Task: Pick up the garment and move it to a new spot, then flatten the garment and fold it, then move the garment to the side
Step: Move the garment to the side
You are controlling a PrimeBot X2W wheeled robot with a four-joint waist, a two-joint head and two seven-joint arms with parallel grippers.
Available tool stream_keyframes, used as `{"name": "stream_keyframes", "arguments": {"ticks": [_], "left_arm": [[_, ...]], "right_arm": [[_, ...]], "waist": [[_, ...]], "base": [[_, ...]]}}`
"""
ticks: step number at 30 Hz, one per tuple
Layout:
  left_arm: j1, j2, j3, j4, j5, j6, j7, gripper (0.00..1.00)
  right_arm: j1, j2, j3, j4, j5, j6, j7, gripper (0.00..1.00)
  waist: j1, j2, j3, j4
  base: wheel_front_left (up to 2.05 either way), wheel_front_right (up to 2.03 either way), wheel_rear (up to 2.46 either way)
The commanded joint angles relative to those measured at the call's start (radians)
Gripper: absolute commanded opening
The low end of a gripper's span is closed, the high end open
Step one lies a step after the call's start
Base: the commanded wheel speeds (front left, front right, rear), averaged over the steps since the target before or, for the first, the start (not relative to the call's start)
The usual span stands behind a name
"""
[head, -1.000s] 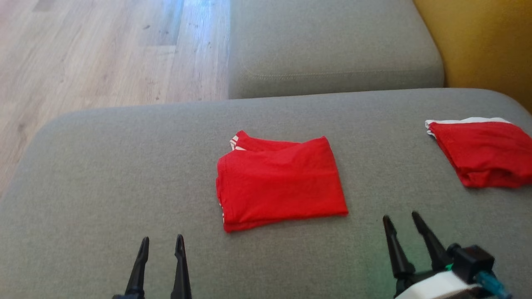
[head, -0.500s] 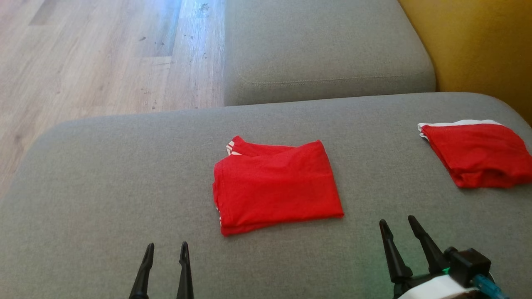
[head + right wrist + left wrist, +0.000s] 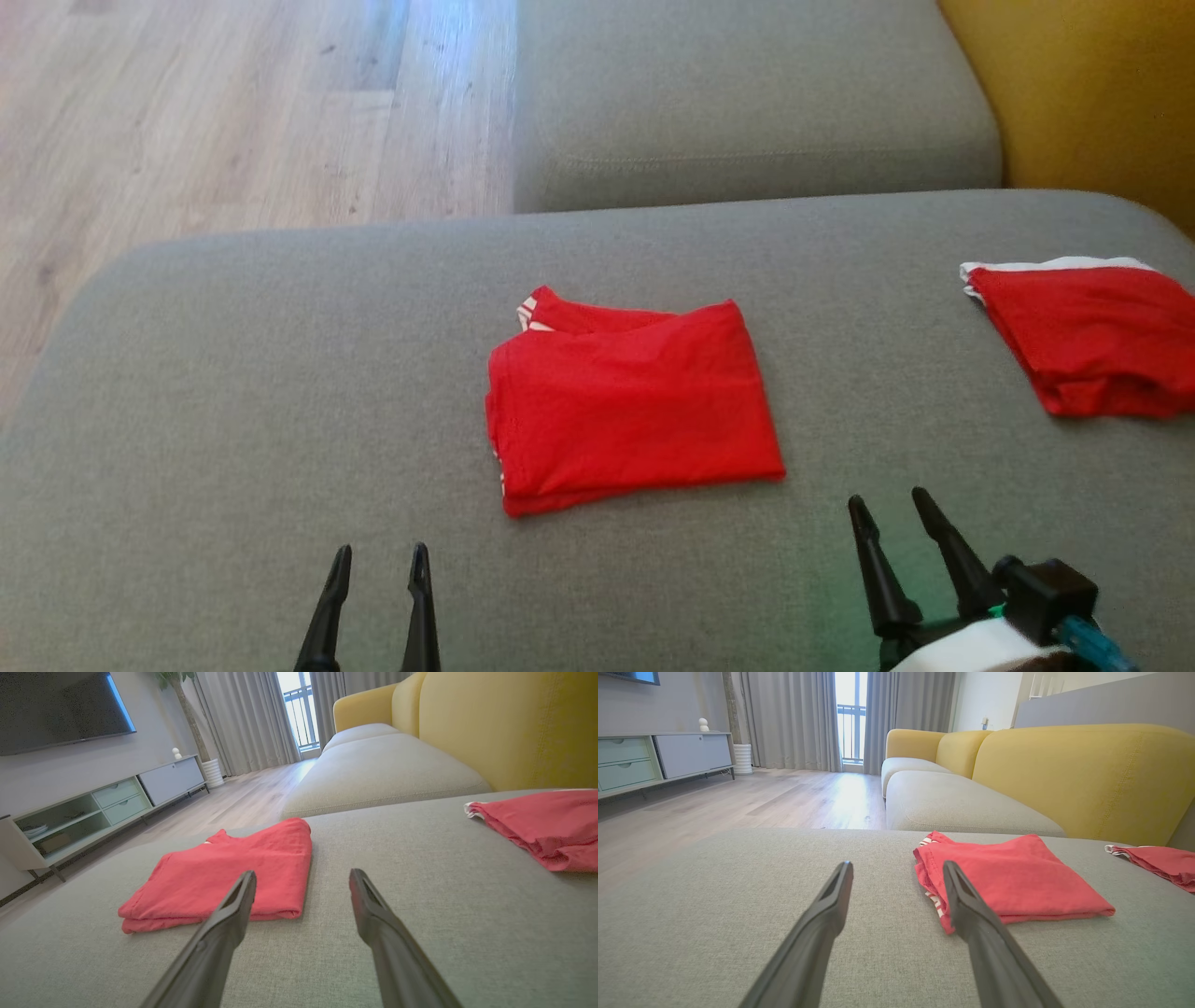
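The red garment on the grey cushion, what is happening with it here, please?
A two-armed robot stands before a grey cushion. The red garment lies folded near the middle of it, and nothing is holding it. The left hand and the right hand are both open and sit near the front of the cushion, short of the cloth. A second red garment, also folded, lies apart at the right edge. The folding looks done; moving the garment aside seems to remain.

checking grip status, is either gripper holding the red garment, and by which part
Nothing is held. The left gripper and right gripper are both open, short of the folded red garment.
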Motion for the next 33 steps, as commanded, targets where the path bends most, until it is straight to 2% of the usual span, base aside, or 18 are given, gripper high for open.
{"name": "stream_keyframes", "arguments": {"ticks": [1, 10, 20, 27, 28, 29, 30, 31, 33], "left_arm": [[-0.049, -0.015, 0.031, -0.033, 0.008, 0.002, -0.010, 1.00], [-0.091, -0.019, 0.005, -0.039, 0.006, -0.001, -0.010, 1.00], [-0.179, -0.020, -0.020, -0.014, 0.002, -0.013, -0.010, 1.00], [-0.227, -0.021, -0.032, 0.005, 0.002, -0.015, -0.010, 1.00], [-0.230, -0.021, -0.033, 0.006, 0.002, -0.013, -0.010, 1.00], [-0.233, -0.021, -0.035, 0.008, 0.000, -0.012, -0.010, 1.00], [-0.235, -0.021, -0.037, 0.009, -0.003, -0.011, -0.010, 1.00], [-0.236, -0.021, -0.039, 0.010, -0.007, -0.009, -0.010, 1.00], [-0.238, -0.021, -0.042, 0.010, -0.012, -0.005, -0.010, 1.00]], "right_arm": [[-0.065, -0.003, 0.035, -0.009, 0.009, -0.001, -0.011, 1.00], [-0.203, -0.021, 0.061, 0.101, 0.053, -0.001, -0.007, 1.00], [-0.470, -0.004, 0.070, 0.293, 0.184, -0.001, 0.205, 1.00], [-0.560, -0.016, 0.111, 0.373, 0.304, -0.001, 0.332, 1.00], [-0.565, -0.019, 0.115, 0.377, 0.321, -0.001, 0.339, 0.87], [-0.569, -0.022, 0.121, 0.379, 0.337, -0.001, 0.344, 0.50], [-0.573, -0.026, 0.128, 0.379, 0.351, -0.001, 0.347, 0.28], [-0.576, -0.032, 0.135, 0.378, 0.362, -0.001, 0.346, 0.00], [-0.581, -0.046, 0.148, 0.371, 0.377, -0.001, 0.340, 0.00]], "waist": [[0.0000, 0.0000, 0.020, 0.012], [0.0000, 0.0000, 0.118, 0.055], [0.0000, 0.0000, 0.232, 0.098], [0.0000, 0.0000, 0.255, 0.122], [0.0000, 0.0000, 0.256, 0.124], [0.0000, 0.0000, 0.256, 0.126], [0.0000, 0.0000, 0.256, 0.128], [0.0000, 0.0000, 0.257, 0.128], [0.0000, 0.0000, 0.258, 0.127]], "base": [[0.00, 0.00, 0.00], [0.00, 0.00, 0.00], [0.00, 0.00, 0.00], [0.00, 0.00, 0.00], [0.00, 0.00, 0.00], [0.00, 0.00, 0.00], [0.00, 0.00, 0.00], [0.00, 0.00, 0.00], [0.00, 0.00, 0.00]]}}
